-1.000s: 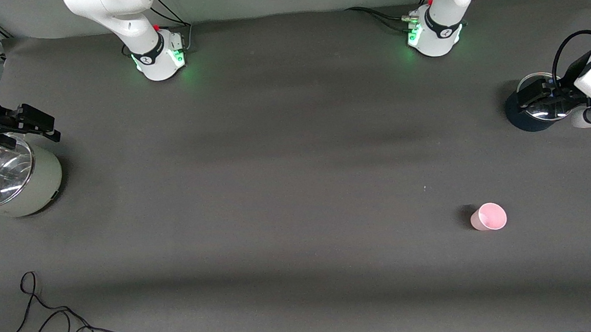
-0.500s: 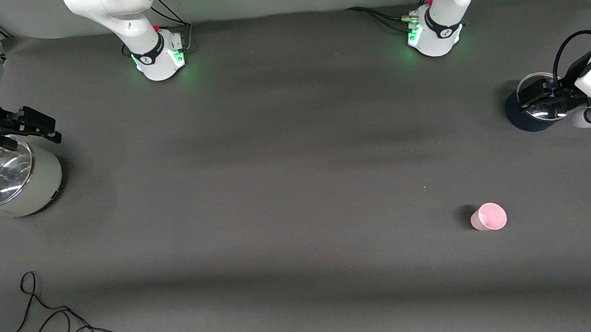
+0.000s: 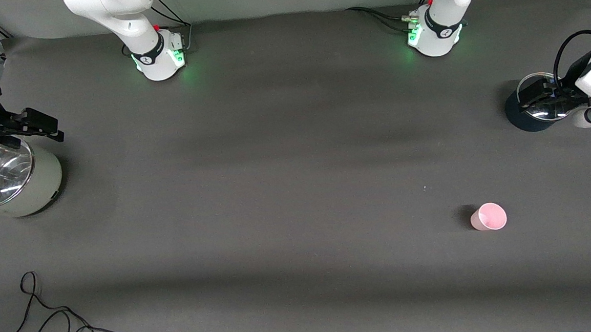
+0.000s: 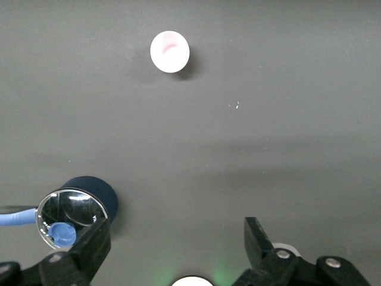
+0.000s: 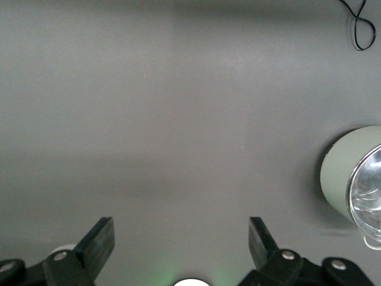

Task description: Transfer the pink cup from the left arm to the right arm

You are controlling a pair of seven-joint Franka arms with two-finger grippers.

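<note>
little had moved since a second earlier: only the right gripper (image 3: 34, 125) had crept slightly inward over the lidded green pot (image 3: 40, 184), while the pink cup (image 3: 489, 217) kept its place. nearest the front camera, it stood upright and untouched on the table (image 3: 276, 187) toward the left arm's end, awaiting pickup. farther off, the left gripper (image 3: 540, 92) hung over a dark blue pot (image 3: 521, 117), jaws apart like the right's, both empty.

A high camera faces me across the table. My wrist cameras look straight down from well above: the left shares the small pale-pink plastic cup (image 3: 489, 217) (image 4: 170, 52), the right the pale-green glass-lidded pot (image 3: 16, 178) (image 5: 351, 176).
</note>
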